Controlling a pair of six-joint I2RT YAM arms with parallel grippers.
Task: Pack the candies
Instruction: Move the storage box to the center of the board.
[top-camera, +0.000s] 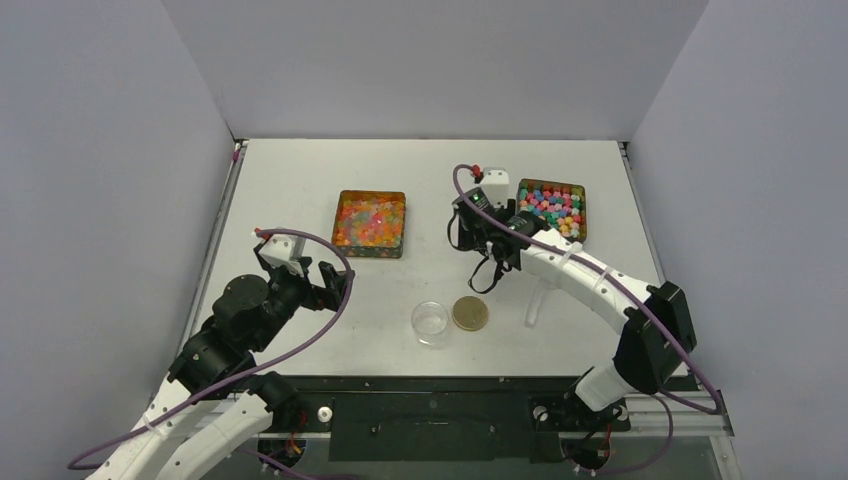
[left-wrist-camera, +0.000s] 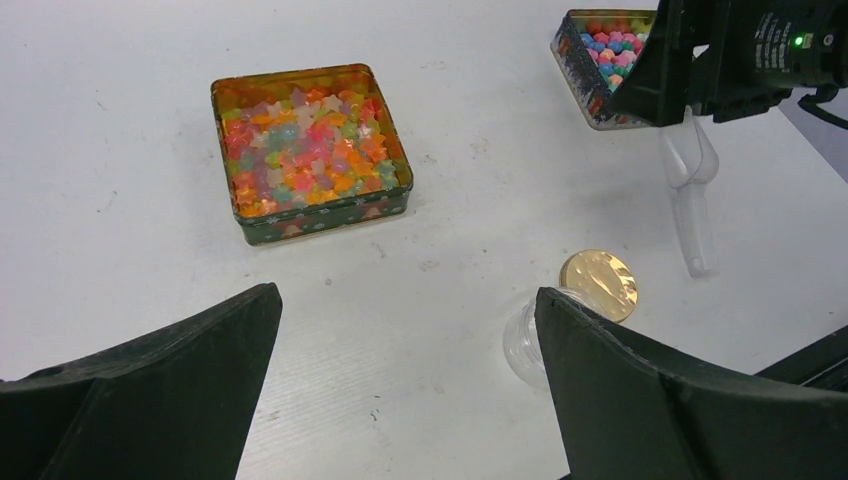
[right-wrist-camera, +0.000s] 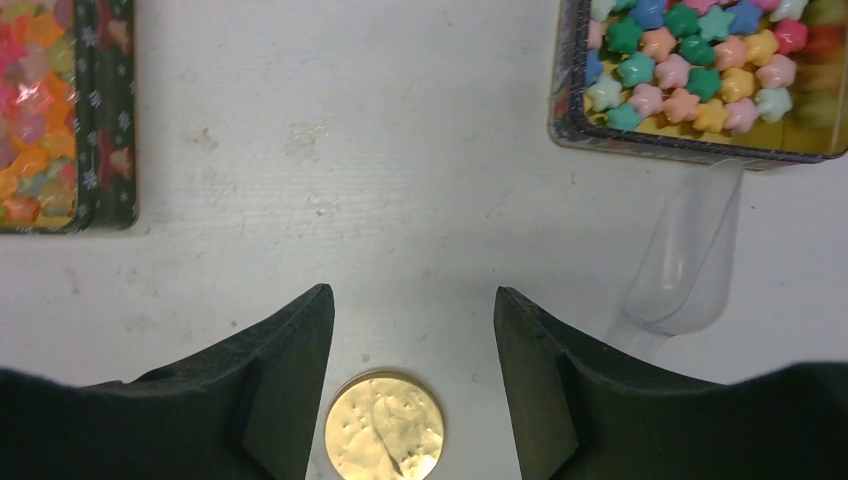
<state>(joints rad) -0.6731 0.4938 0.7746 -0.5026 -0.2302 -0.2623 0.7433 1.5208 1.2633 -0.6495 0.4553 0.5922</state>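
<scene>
We record: left gripper (left-wrist-camera: 405, 292) spread wide, empty; right gripper (right-wrist-camera: 412, 291) parted, empty; candies (top-camera: 369, 220) in two open tins (top-camera: 368, 253).

2 white arms (top-camera: 575, 268) with black joints (top-camera: 655, 335), each trailing a purple cable (top-camera: 340, 305).

The left hand (left-wrist-camera: 408, 293) hangs tilted forward, its two fingers spread as wide as they go, nothing between them. Behind it the left arm (top-camera: 230, 320) folds low at the elbow. The right hand (right-wrist-camera: 412, 295) points down at a slant, jaws half parted and empty, with the right arm (top-camera: 590, 280) stretched out behind it.
</scene>
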